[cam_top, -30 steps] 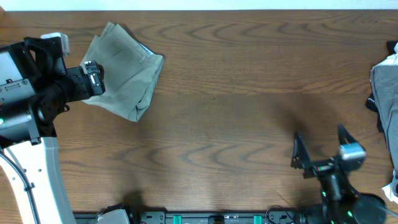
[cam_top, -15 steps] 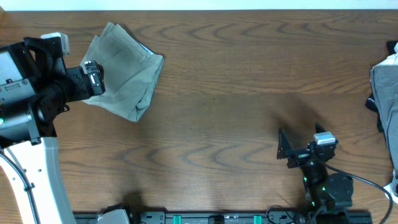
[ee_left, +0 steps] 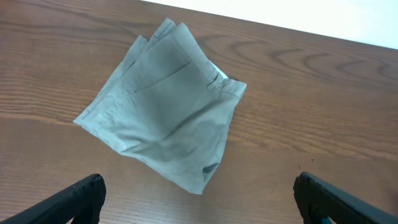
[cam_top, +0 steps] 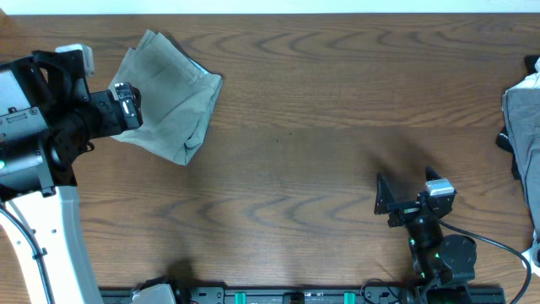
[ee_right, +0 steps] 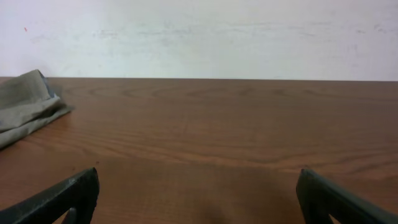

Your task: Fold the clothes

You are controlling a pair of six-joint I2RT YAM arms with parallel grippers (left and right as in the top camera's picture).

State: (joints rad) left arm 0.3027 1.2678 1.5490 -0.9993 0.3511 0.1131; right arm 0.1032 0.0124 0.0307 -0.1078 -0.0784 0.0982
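Observation:
The clothes, a khaki grey-green garment, lie folded into a rough, creased square at the far left of the table. In the left wrist view the garment has its waistband corner to the right. My left gripper is open and empty, hovering just short of the garment's near corner; in the overhead view it sits at the garment's left edge. My right gripper is open and empty near the table's front right, far from the garment, which shows at the left of the right wrist view beyond that gripper.
A pile of other grey, white and black clothing lies at the table's right edge. The brown wooden table ends at a white wall at the back. Both arm bases stand at the front edge.
My right arm has lowered and its open gripper has shifted a little left over the last second, then settled. The left arm and the garment have not moved.

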